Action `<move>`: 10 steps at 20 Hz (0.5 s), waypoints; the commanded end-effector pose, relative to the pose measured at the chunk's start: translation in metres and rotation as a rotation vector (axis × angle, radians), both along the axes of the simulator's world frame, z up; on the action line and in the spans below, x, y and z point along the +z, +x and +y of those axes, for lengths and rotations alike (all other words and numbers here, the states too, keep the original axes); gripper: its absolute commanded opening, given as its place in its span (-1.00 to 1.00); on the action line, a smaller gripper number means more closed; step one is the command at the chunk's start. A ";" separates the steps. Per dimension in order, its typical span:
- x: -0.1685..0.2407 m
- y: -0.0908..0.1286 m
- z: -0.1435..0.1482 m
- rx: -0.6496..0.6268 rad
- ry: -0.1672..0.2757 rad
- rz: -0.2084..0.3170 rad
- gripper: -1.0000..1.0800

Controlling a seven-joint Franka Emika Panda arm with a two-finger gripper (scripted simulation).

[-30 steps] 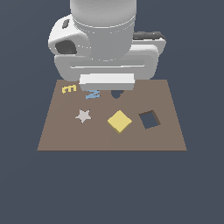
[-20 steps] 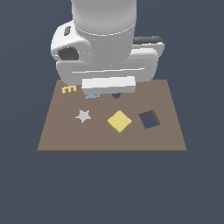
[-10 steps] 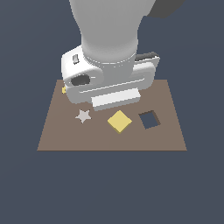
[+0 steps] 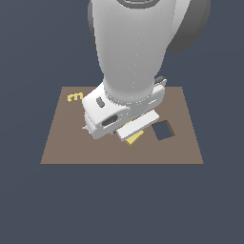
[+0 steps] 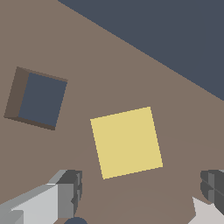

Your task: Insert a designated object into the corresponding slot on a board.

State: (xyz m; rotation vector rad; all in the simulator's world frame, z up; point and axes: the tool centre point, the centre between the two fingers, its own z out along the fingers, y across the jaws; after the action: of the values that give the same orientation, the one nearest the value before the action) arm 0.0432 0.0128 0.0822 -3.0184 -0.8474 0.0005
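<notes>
Gripper (image 5: 140, 192) spread wide above the yellow block (image 5: 126, 142); arm hides most of the block in the exterior view.

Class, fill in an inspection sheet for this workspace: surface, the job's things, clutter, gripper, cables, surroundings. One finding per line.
Surface: flat brown board, lying level.
Job's things: yellow square block flat on the board, not in the square slot; the slot is empty and beside the block.
Clutter: small yellow letter E near the board's far corner; other pieces partly or wholly hidden by the arm.
Gripper: gripper open, fingers wide apart above the block, holding nothing.
Cables: nothing seen.
Surroundings: plain dark ground around the board, nothing else seen.
</notes>
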 end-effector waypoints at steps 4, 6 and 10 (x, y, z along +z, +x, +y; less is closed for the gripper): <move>-0.019 0.007 0.008 0.125 -0.003 -0.002 0.92; -0.024 0.008 0.010 0.156 -0.004 -0.002 0.92; -0.030 0.010 0.012 0.198 -0.005 -0.003 0.92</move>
State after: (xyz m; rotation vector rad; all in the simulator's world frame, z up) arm 0.0524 0.0243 0.0541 -2.9336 -1.1193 0.0007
